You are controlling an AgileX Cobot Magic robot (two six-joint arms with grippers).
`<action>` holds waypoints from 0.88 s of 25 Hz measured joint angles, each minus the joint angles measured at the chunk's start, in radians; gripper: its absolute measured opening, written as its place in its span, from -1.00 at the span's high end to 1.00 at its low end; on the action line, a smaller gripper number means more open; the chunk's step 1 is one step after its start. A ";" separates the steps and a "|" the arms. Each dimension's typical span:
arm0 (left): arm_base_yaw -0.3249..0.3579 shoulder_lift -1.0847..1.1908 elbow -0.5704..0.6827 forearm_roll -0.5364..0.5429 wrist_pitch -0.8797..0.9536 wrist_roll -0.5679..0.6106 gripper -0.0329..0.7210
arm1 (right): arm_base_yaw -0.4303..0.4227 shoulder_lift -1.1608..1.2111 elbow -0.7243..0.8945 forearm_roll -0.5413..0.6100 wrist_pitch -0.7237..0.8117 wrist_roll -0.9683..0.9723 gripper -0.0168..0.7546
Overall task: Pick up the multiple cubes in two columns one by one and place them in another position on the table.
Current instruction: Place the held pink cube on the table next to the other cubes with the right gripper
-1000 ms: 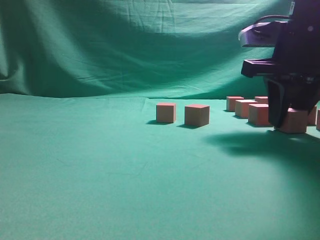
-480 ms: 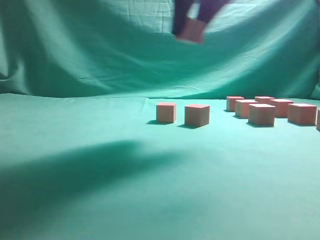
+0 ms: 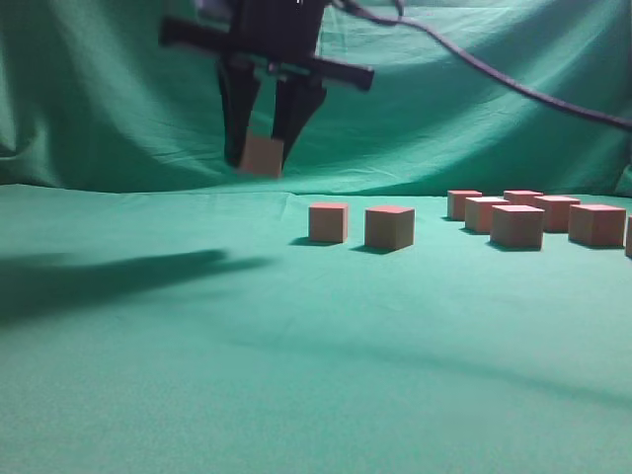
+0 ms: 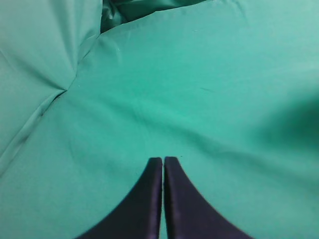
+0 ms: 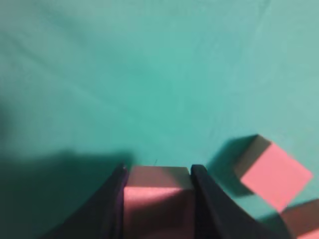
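My right gripper (image 3: 259,158) reaches across to the left half of the exterior view and is shut on one pinkish-red cube (image 3: 263,156), held well above the table (image 3: 197,375). In the right wrist view that cube (image 5: 158,199) fills the gap between the black fingers (image 5: 202,199). Two cubes (image 3: 328,222) (image 3: 389,227) stand side by side at mid-table, just right of the held one. Several more cubes (image 3: 516,226) sit in rows at the far right. My left gripper (image 4: 163,160) is shut and empty over bare cloth.
A wrinkled green backdrop (image 3: 444,99) hangs behind the table. A black cable (image 3: 513,87) trails from the right arm to the upper right. The arm's shadow (image 3: 109,276) lies on the cloth at left. In the right wrist view, two cubes (image 5: 273,173) lie below right.
The right gripper lifted a cube out of the right-hand group, swung it high and leftward, and now hangs lower, left of the two middle cubes. The other cubes stayed put.
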 joint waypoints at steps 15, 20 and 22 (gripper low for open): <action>0.000 0.000 0.000 0.000 0.000 0.000 0.91 | 0.000 0.120 -0.073 -0.085 -0.049 0.088 0.29; 0.000 0.000 0.000 0.000 0.000 0.000 0.91 | 0.000 0.143 -0.073 -0.089 -0.059 0.097 0.29; 0.000 0.000 0.000 0.000 0.000 0.000 0.91 | 0.000 0.152 -0.073 -0.089 -0.068 0.098 0.29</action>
